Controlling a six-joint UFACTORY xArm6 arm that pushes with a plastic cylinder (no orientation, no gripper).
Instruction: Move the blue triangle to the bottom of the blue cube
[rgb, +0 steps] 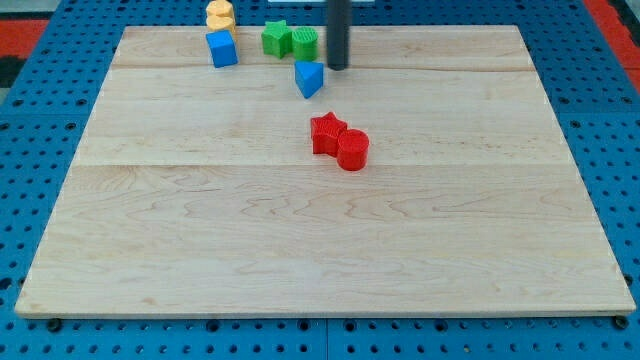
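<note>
Red cylinder (352, 150) touches a red star (327, 133) on the desk (300, 240). From the blue cube (222, 48), the blue triangle (309, 78) lies right and lower, apex toward the view's bottom. The tip (338, 66) stands just right of it; no pincer exists, the rod's top cropped.

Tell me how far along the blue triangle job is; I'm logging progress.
Nothing looks done yet: the blue triangular block sits to the view's right of and slightly below the blue cube block, not beneath it. In hand: my tip stands just right of the triangle, slightly above it. Left: push it leftward across the wooden board until it rests under the cube.
</note>
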